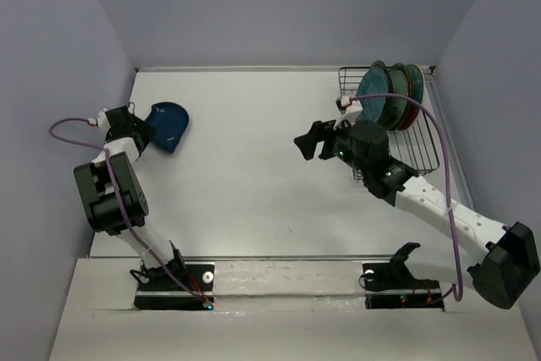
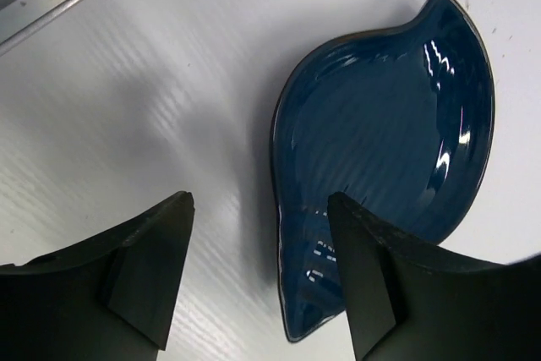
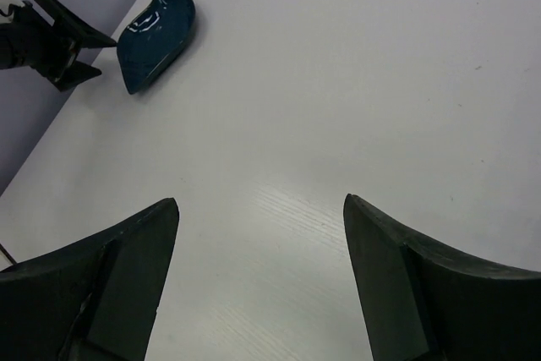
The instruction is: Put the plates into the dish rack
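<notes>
Plates [image 1: 389,95] stand on edge in the dish rack [image 1: 423,158] at the upper right, so the tines keep them up. 1 small blue leaf plate [image 1: 167,127] lies flat at the upper left. The left gripper [image 2: 258,209] is wide open across its rim, likely ready to pinch it. In the left wrist view, its long side runs lower left to upper right, with the tip at the upper right. The right gripper [image 1: 307,145] is open and holds nothing.

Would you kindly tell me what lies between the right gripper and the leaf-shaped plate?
Only bare table separates the right gripper from the leaf plate, as the right wrist view shows.
</notes>
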`<state>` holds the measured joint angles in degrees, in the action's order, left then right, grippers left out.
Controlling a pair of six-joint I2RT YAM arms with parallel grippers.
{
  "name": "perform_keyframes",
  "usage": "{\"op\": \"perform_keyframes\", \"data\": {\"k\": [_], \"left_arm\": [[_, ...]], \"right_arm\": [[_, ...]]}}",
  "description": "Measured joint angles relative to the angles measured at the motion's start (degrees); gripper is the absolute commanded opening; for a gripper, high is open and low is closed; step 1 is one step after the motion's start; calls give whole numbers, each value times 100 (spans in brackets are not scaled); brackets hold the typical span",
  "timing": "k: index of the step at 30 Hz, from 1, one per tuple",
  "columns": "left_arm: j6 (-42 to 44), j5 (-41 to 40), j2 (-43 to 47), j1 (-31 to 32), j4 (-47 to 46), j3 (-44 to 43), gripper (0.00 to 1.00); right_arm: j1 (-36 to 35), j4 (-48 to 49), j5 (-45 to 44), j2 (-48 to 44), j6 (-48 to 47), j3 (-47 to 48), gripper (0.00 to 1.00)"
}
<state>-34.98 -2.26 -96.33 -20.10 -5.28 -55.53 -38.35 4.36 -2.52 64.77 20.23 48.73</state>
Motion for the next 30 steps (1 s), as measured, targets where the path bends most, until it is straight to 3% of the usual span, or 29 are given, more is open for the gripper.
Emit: {"op": "perform_keyframes", "data": {"k": [6, 9, 11, 15, 16, 22, 30], "left_arm": [[-22, 48, -627, 0, -133, -420, 59], [-79, 96, -905, 0, -184, -494, 58], [-118, 127, -990, 2, -275, -514, 50], [-179, 214, -1102, 11, -446, -527, 18], [-236, 323, -1161, 13, -586, -527, 6], [-426, 616, -1147, 52, -1130, -527, 6], [-186, 713, -503, 243, -758, -221, 6]], "right_arm": [[-2, 28, 94, 101, 17, 0, 84], [0, 39, 105, 122, 22, 0, 84], [0, 37, 109, 142, 35, 0, 83], [0, 61, 181, 219, 81, 0, 83], [0, 61, 234, 249, 107, 0, 83], [-44, 109, 446, 354, 240, 2, 83], [-164, 129, 914, 1180, 702, 435, 86]]}}
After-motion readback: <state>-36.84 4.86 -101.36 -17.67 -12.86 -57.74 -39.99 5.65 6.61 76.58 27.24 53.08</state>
